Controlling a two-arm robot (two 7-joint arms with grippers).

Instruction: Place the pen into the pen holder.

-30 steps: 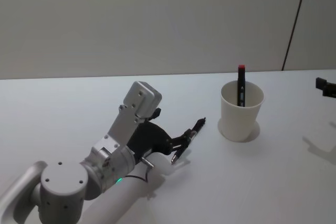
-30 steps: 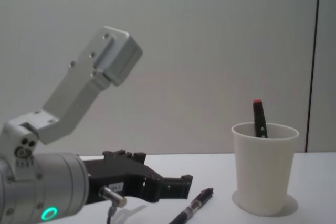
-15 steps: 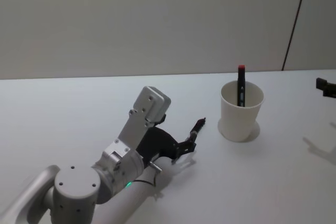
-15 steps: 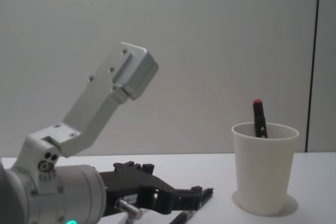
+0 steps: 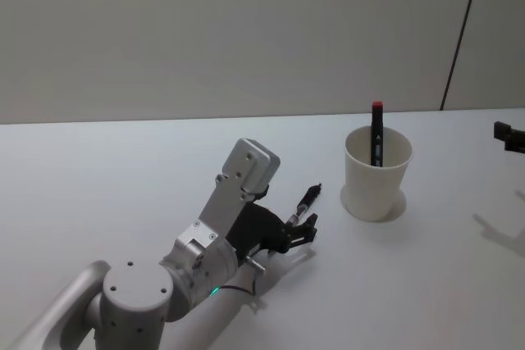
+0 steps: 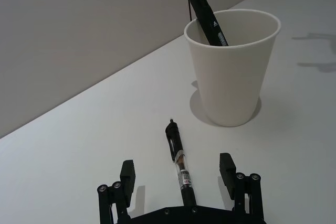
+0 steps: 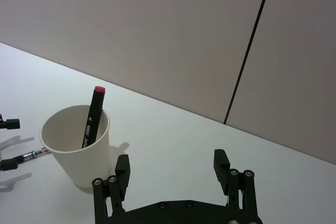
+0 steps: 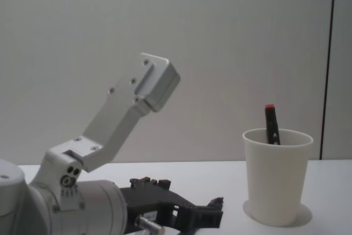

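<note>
Pen (image 6: 175,148) btwn L gripper (image 6: 177,163) jaws, open.

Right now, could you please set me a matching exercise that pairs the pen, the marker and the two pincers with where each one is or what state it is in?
Column one:
1. pen
2. red-capped marker
3. left pincer
4. right pincer

Column two:
A. open, holding nothing, off to the right of the pen holder
B. standing inside the pen holder
C. lying on the table, left of the pen holder
D. open, low over the table, one finger on either side of the pen

Pairs: 1-C, 2-B, 3-D, 4-A
</note>
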